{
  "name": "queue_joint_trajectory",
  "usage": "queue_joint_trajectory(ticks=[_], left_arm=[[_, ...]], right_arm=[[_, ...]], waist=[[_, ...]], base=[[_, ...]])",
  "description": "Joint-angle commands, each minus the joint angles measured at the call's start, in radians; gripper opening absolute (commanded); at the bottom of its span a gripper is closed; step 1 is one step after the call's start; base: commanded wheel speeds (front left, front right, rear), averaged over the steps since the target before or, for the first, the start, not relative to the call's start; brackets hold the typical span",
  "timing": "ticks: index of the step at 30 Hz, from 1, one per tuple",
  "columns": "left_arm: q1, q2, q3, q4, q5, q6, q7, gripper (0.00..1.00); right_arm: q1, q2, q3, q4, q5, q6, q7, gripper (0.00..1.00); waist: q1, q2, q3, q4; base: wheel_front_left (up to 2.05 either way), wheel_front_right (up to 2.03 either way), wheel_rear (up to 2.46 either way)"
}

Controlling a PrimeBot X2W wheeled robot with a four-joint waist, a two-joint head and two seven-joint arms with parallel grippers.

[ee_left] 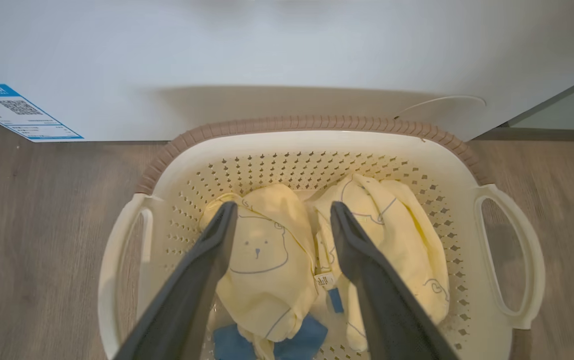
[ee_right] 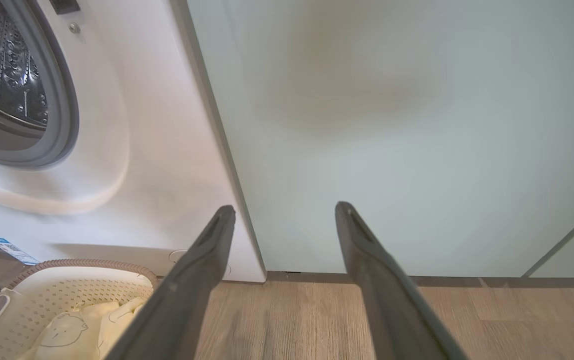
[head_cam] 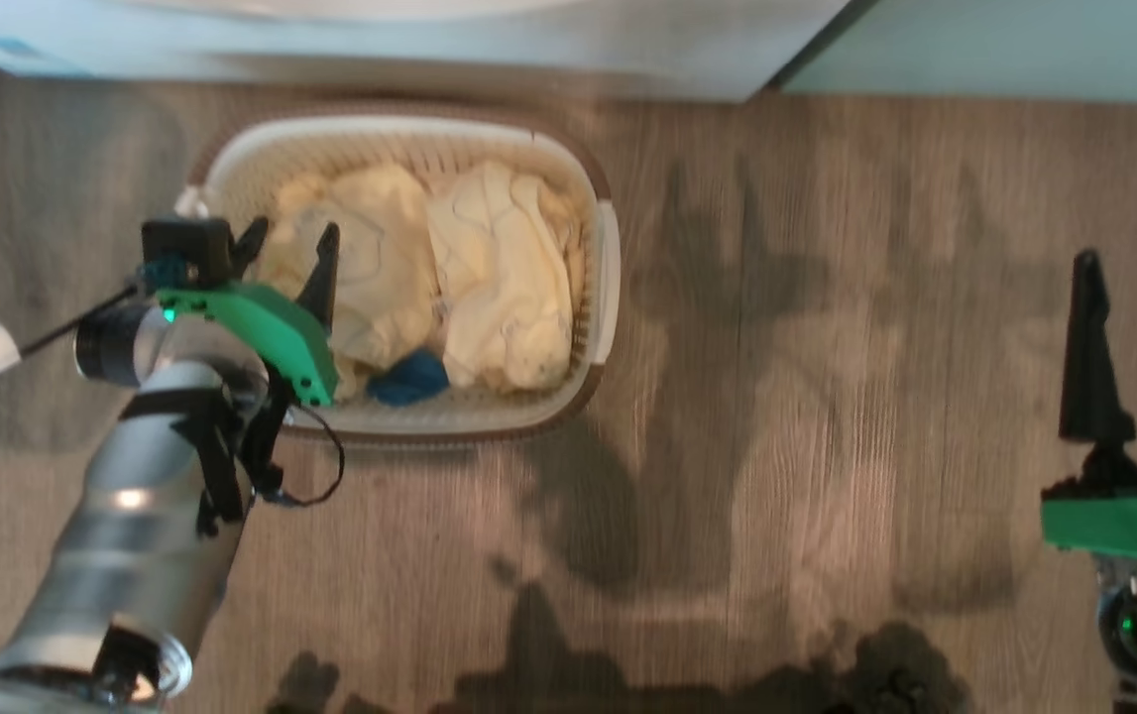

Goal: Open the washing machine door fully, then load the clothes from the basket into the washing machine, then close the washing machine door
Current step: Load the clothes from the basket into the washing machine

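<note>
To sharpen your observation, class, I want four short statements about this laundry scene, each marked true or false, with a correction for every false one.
1. The left hand is open over the clothes in the basket. True.
2. The right hand grips a garment. False: it is open and holds nothing.
3. The basket stands on the floor in front of the washing machine. True.
4. The basket holds nothing but a blue towel. False: the clothes, two pale yellow pieces, lie in it, with something blue beside them.
</note>
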Motion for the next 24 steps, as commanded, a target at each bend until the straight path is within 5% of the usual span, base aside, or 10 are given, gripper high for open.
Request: queue_joint_trajectory(ticks=[1, 24], left_arm=[[-0.014, 0.041, 0.011, 0.001, -0.014, 0.0, -0.01, 1.0], [-0.285, 0.133, -0.178, 0.192, -0.287, -0.001, 0.146, 1.0]], right_arm=[[-0.007, -0.011, 0.017, -0.034, 0.009, -0.003, -0.006, 1.0], [-0.111, -0.011, 0.056, -0.059, 0.016, -0.003, -0.006, 1.0]], waist=[[-0.0003, 0.0, 0.082, -0.008], [-0.0003, 0.0, 0.357, -0.054]], base=[[0.0, 0.0, 0.0], [0.0, 0.0, 0.0]])
